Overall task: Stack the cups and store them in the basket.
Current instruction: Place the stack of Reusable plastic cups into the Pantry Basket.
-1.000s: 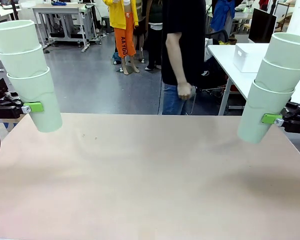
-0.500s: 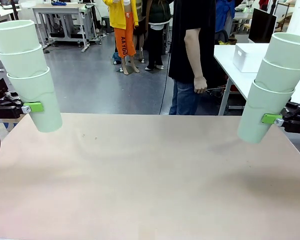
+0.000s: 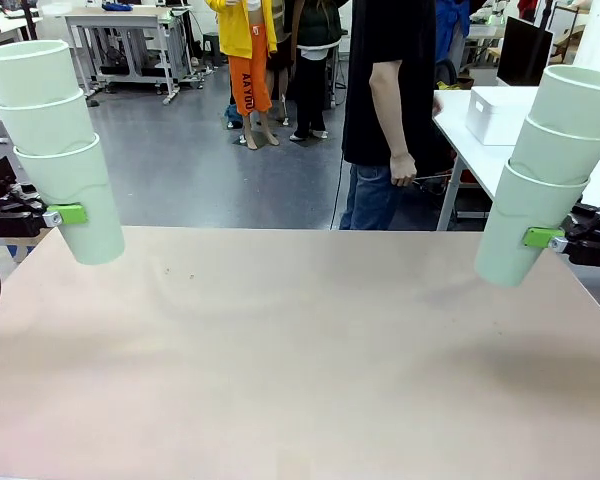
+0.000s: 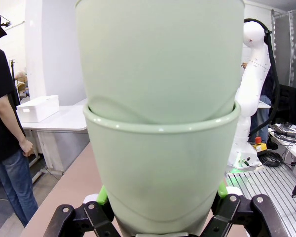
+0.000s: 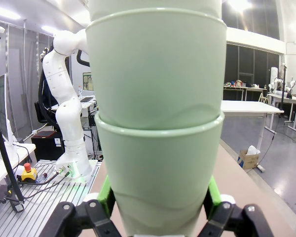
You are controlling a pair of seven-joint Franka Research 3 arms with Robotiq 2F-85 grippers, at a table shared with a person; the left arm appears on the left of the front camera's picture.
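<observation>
Mint-green, pale: three tall tapered smooth plastic tumblers nested into one left stack [image 4: 160, 103], seen close in the left wrist view. The left gripper [image 4: 162, 195] has its jaws clenched on the lowest tumbler, with green pads [image 4: 102, 194] pressed to either side of its wall. In the right wrist view it is the same picture: the right gripper [image 5: 159, 195] has its jaws clamped on the lowest tumbler of a second trio, the right stack [image 5: 158, 98].

Front view:
- Beige matte counter [image 3: 290, 350], bare surface across the middle.
- Left stack [image 3: 55, 140] at the counter's far-left corner, leaning with its rims up and to the left.
- Right stack [image 3: 545, 170] at the far-right corner, leaning with its rims up and to the right; a faint shadow lies on the counter beside its base.
- The two stacks are well apart, one at each side. Neither base touches the counter.

Beyond the far edge stands a person [image 3: 390, 100] in a black shirt and blue jeans, one arm hanging down. Further right is a white side table [image 3: 460, 130] carrying a white rectangular plastic bin [image 3: 495, 115], well away from both stacks.
</observation>
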